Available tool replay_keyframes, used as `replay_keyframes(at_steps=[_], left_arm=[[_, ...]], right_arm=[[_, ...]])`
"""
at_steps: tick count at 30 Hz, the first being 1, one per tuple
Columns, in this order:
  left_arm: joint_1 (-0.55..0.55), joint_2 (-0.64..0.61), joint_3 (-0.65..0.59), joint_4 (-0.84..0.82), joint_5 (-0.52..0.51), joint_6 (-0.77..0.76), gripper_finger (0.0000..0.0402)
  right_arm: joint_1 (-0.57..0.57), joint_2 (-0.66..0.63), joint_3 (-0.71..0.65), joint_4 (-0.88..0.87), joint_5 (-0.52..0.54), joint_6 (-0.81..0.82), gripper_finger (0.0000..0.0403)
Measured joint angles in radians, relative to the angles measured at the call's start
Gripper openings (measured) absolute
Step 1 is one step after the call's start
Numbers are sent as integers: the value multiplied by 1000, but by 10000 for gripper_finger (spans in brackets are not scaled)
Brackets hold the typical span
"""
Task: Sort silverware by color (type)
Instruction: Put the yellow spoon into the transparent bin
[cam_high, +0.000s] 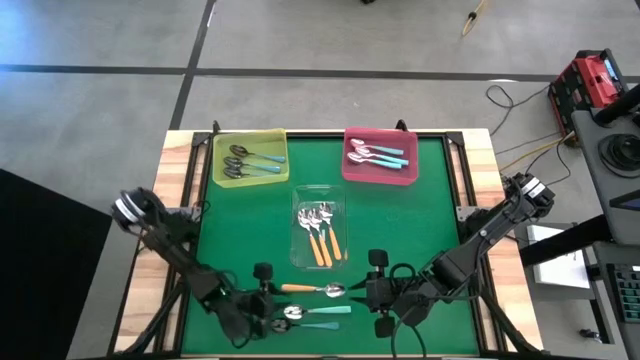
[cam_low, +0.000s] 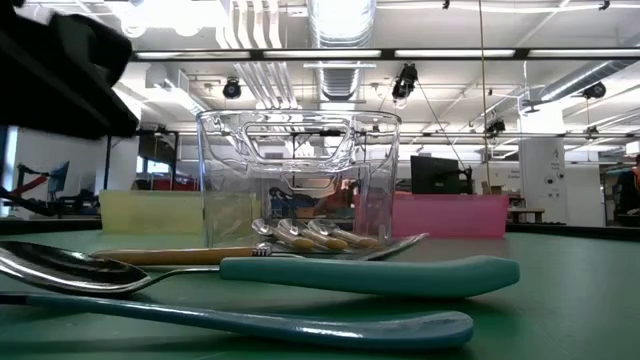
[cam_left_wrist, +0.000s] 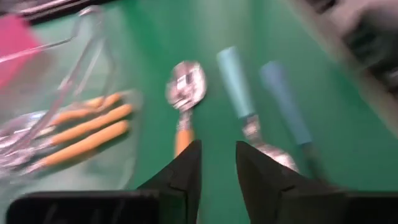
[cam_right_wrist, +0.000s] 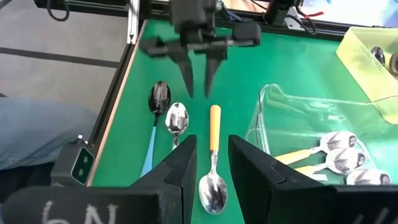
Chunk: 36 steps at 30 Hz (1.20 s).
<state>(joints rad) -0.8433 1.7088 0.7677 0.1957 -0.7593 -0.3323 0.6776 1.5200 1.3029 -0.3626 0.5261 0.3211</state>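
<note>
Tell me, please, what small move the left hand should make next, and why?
Probably lower the left hand onto the orange-handled spoon and close. Its fingers are only slightly open and empty, just above that handle's end. Three orange spoons already lie in the clear tray, so this loose one likely belongs there.

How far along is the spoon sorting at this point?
Mostly done: the yellow tray holds dark teal-handled spoons, the pink tray silver teal-handled ones, the clear tray orange-handled ones. Nothing is held; the left gripper is only slightly open near the loose orange spoon, and the right gripper waits slightly open. Left on the mat: that spoon and two teal-handled spoons.
</note>
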Motion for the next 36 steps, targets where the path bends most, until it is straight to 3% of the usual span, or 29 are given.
replay_keyframes(at_steps=[3,6,10,21,36], left_arm=[[6,-66,-130,250,107,43,61],[19,-77,-244,454,115,46,40],[37,-52,-302,594,85,44,28],[51,116,-209,591,28,55,39],[93,139,-179,536,69,9,151]], right_arm=[[-1,0,0,0,0,0,84],[-2,0,0,1,0,0,84],[-4,0,0,1,0,0,84],[-49,0,0,0,1,-34,84],[-66,0,0,0,-1,-36,84]])
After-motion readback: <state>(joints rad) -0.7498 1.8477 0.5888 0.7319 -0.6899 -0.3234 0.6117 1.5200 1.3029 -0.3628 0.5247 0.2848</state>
